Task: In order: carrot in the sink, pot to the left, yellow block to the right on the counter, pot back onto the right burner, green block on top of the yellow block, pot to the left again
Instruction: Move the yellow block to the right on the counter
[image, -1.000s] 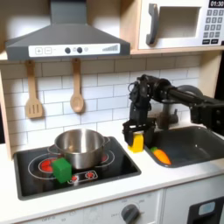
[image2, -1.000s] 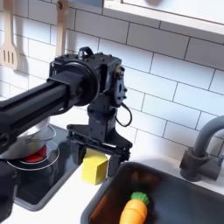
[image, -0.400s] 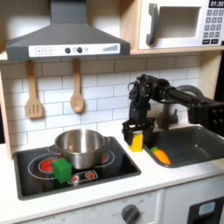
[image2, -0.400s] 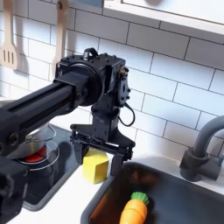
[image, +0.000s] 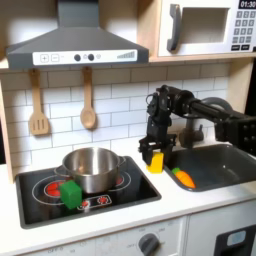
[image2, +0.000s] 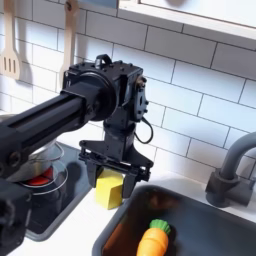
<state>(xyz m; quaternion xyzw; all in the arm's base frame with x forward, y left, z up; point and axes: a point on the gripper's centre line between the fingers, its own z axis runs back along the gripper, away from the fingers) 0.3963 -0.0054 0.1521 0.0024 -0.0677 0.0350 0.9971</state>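
Cream table (image: 205, 205) carries everything; landmark for positions: the sink (image: 222, 170).

Sink: dark grey basin, at the first exterior view's right, faucet (image2: 232, 165) on its far rim in the second exterior view.

Black cooktop panel (image: 40, 195): close beside the sink, toward the first exterior view's left.

Pot (image: 91, 168): steel, upright on the cooktop, well apart from the sink.

Gripper (image2: 110, 173): black, pointing down, just beside the sink's rim on the pot side. Fingers (image2: 87, 172) spread, one either side of the yellow block (image2: 109, 190); whether they touch it, cannot tell.

Yellow block: on the table just beside the sink's rim, between sink and cooktop.

Green block (image: 70, 193): on the cooktop, in front of the pot, well apart from the sink.

Carrot (image2: 152, 240): orange, lying inside the sink.
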